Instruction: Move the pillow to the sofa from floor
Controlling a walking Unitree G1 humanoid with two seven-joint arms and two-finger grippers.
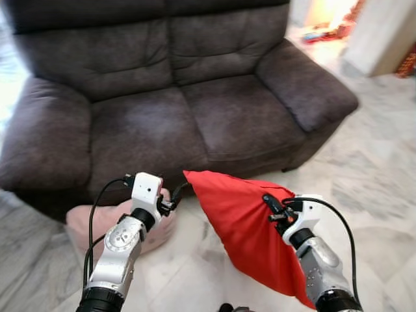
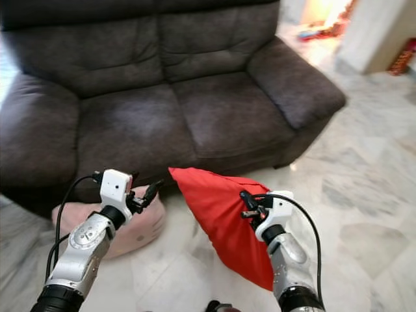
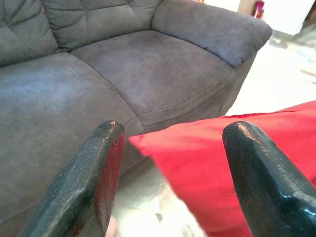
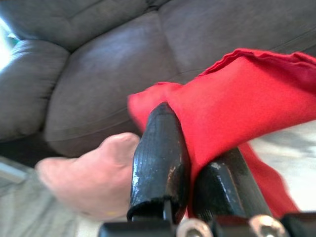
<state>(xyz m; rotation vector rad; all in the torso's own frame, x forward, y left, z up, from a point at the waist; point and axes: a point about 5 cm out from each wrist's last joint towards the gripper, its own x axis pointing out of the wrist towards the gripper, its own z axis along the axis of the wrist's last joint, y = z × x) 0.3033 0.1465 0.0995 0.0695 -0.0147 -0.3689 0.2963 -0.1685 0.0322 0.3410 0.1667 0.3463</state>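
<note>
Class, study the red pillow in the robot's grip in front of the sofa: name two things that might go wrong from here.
1. The right gripper pinches only the red pillow's edge fabric, so it may slip out.
2. The left gripper is open beside it, giving no support; the hanging pillow might catch the sofa's front edge.

Red pillow (image 1: 244,224) aloft before sofa (image 1: 162,110)

Head stereo eyes looked down at the sofa (image 1: 162,104); both wrist cameras faced it closer, sharing its seat.
</note>
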